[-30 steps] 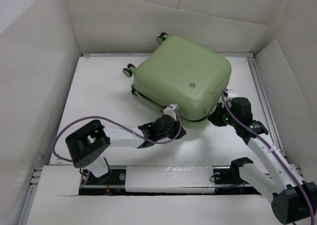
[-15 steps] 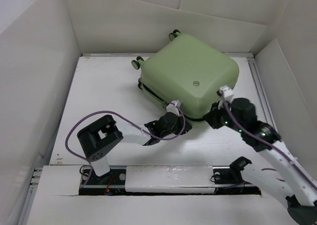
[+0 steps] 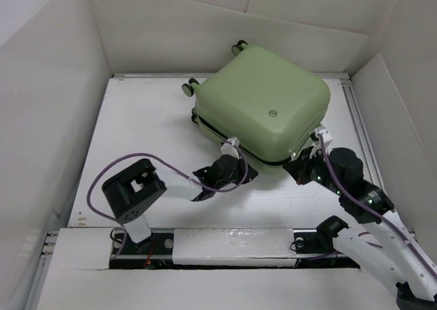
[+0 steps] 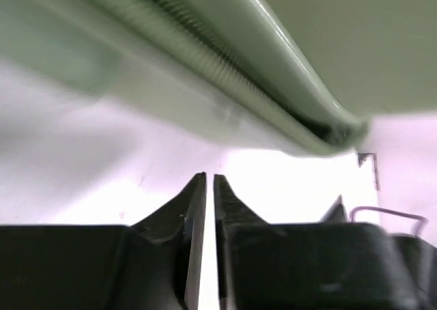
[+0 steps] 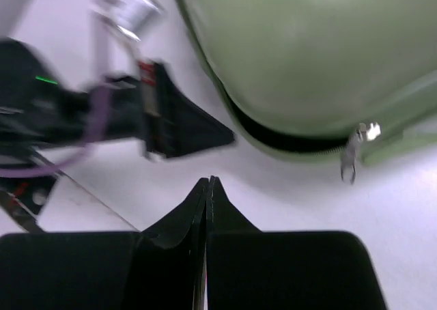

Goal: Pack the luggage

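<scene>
Left fingers (image 4: 194,204) are closed to a thin slit and hold nothing; they sit just below the unzipped seam of the luggage (image 3: 263,112). Right fingers (image 5: 196,207) are pressed together and empty, near the zipper pull (image 5: 350,156) at the near right corner. The luggage lies flat at the far centre-right of the worktop (image 3: 143,132), wheels (image 3: 189,88) at the far left.

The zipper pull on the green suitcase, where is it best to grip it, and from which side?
Probably the thin metal tab of the zipper pull, near its free end. It sticks out from the seam of the luggage over the bare table, so come from that table side, where the right gripper already is. Its jaws are shut and must open first.
</scene>
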`<act>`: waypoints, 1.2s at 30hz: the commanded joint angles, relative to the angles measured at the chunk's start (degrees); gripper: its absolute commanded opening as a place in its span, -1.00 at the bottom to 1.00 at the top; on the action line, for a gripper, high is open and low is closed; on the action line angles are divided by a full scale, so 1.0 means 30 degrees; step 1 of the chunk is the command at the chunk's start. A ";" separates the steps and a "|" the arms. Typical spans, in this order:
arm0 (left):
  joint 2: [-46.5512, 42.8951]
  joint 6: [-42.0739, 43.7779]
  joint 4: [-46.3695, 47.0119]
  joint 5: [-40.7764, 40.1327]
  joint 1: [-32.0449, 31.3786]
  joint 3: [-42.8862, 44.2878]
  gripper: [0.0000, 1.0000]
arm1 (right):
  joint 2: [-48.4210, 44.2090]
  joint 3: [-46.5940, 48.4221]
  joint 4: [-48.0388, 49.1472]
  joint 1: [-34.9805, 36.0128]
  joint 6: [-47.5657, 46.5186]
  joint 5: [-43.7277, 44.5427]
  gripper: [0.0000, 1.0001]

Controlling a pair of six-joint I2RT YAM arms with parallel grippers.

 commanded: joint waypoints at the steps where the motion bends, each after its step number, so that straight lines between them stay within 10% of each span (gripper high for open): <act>1: -0.4101 -0.0252 0.0758 -0.0721 0.0810 -0.1708 -0.87 | -0.0861 -0.0547 0.0375 0.0087 0.1140 0.1561 -1.00; 8: -1.1664 -0.2211 -0.0475 0.4046 1.0281 -0.5607 0.16 | -0.0482 -0.0809 0.1604 0.0264 0.1316 0.0798 -0.83; 15: -0.9082 -0.3505 -0.0765 0.9413 1.6693 -0.2102 0.93 | -0.1505 -0.2303 0.2195 0.1083 0.1785 0.0591 -0.32; 36: 0.2791 -0.5349 -0.1149 1.0822 1.7515 0.9476 1.00 | -0.4318 -0.5291 0.2195 0.1817 0.2517 -0.0698 0.22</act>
